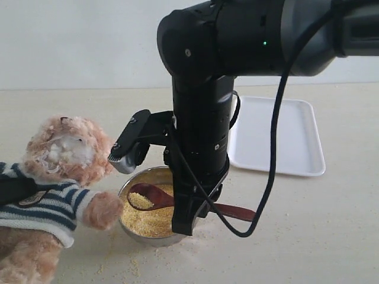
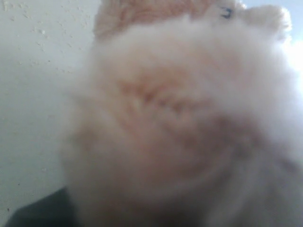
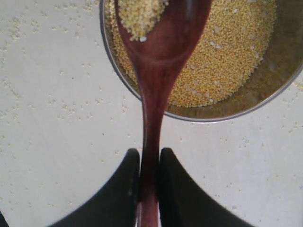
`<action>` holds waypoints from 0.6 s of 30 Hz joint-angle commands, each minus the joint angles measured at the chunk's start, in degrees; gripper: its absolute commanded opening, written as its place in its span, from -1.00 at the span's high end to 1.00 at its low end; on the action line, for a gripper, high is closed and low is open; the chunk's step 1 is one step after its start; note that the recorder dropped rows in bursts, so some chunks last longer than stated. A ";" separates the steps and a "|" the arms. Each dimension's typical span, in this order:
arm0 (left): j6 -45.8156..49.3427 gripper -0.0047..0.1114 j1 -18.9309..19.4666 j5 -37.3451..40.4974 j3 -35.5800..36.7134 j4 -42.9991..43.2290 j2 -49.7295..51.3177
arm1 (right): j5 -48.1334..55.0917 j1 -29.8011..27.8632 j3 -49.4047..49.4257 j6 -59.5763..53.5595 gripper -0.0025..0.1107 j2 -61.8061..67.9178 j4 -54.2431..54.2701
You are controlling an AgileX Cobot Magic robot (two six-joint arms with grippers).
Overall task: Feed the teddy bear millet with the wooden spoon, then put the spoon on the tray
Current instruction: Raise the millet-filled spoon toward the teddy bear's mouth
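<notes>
The teddy bear (image 1: 65, 151) leans at the left, its paw touching the steel bowl (image 1: 148, 173) of millet (image 1: 148, 223). My right gripper (image 1: 198, 208) is shut on the handle of the wooden spoon (image 1: 142, 198), whose bowl hovers over the steel bowl with a small heap of millet in it. In the right wrist view both fingers clamp the spoon (image 3: 156, 71) at my right gripper (image 3: 149, 153). Bear fur (image 2: 180, 118) fills the left wrist view and hides the left jaws. A dark finger (image 1: 15, 188) lies across the striped sweater. The white tray (image 1: 284, 136) sits at the back right.
Loose millet crumbs (image 1: 136, 266) are scattered on the pale table in front of the bowl and beside it (image 3: 71, 109). The right arm's bulky black body (image 1: 201, 118) stands over the bowl, between bear and tray.
</notes>
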 commanded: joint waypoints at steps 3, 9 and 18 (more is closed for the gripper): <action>-0.67 0.83 0.08 2.06 2.02 0.07 -0.26 | 0.38 -0.44 -0.31 0.44 0.96 -0.92 0.00; -3.15 0.83 0.08 2.06 5.60 0.07 -0.26 | 0.38 -0.44 -0.31 0.63 0.96 -1.03 -0.39; -9.78 0.83 0.08 -6.38 7.22 0.70 -0.26 | 0.38 -0.44 -0.31 0.63 0.96 -5.63 -8.82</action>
